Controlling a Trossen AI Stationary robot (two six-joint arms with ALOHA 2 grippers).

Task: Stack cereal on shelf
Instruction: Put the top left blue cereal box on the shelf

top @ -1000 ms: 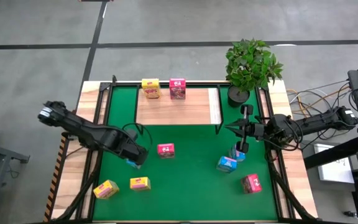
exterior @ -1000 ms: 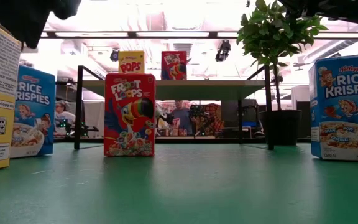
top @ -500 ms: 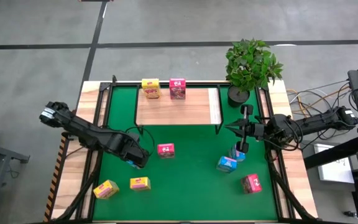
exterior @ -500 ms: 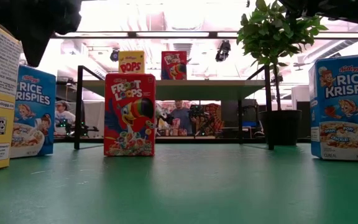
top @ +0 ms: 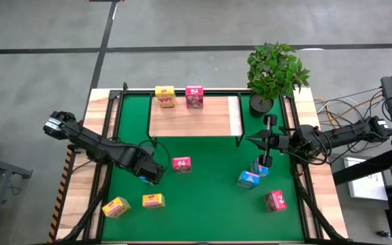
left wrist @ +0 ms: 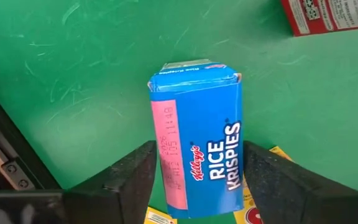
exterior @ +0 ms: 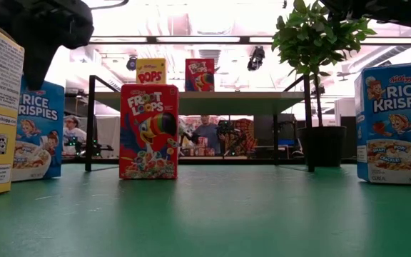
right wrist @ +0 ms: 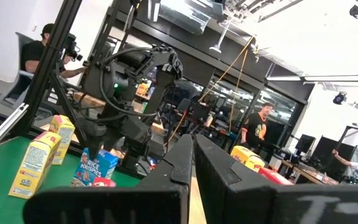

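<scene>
My left gripper [top: 148, 175] is open over a blue Rice Krispies box [left wrist: 197, 124] on the left half of the green mat. One finger [left wrist: 135, 177] stands on each side of the box. In the low view this box [exterior: 38, 128] stands upright on its base, with the gripper [exterior: 38, 43] just above it. The light-wood shelf [top: 192, 117] carries a yellow box [top: 165, 96] and a pink-red box [top: 194, 97] at its far edge. My right gripper [top: 258, 141] hangs shut by the shelf's right front corner, touching nothing. My left gripper has its fingers close against two opposite sides of the blue box [left wrist: 166, 155], coming from almost straight above. I cannot tell whether they touch it. The box stands upright on the mat.
A pink-red Froot Loops box [top: 181, 163] stands just right of my left gripper. Two yellow boxes [top: 153, 201] [top: 116, 207] lie near the near edge. Two blue boxes [top: 248, 179] [top: 261, 167] and a pink-red one [top: 275, 201] sit at right. A potted plant [top: 274, 71] stands by the shelf's right end.
My left gripper has come down toward the blue box. The blue box and the other boxes have stayed where they were.
</scene>
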